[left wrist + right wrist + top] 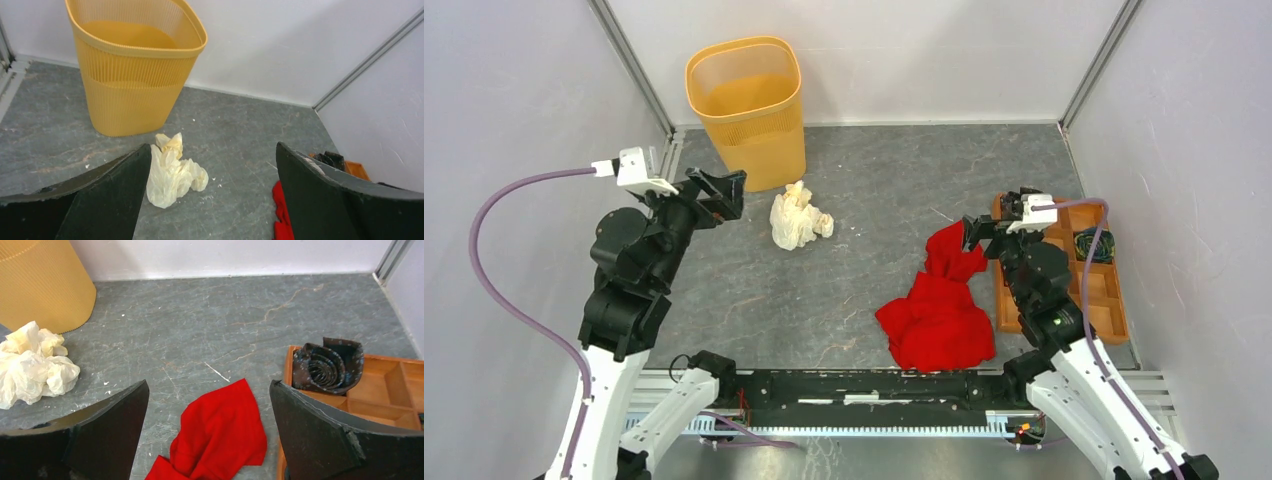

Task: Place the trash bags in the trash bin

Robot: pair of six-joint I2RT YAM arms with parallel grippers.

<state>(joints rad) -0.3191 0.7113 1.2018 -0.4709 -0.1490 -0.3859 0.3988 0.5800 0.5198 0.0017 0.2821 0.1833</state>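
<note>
The cream-white trash bag (799,218) lies crumpled on the grey table just in front of the yellow-orange trash bin (746,108), which stands upright at the back left. The bag also shows in the left wrist view (172,172) and in the right wrist view (32,365); the bin shows there too (132,65) (42,282). My left gripper (727,192) is open and empty, raised to the left of the bag. My right gripper (982,232) is open and empty, over the top of the red cloth heap.
A red cloth heap (939,305) lies at the front right, also in the right wrist view (220,432). A brown wooden compartment tray (1114,290) at the right edge holds a rolled dark tie (327,365). White walls enclose the table.
</note>
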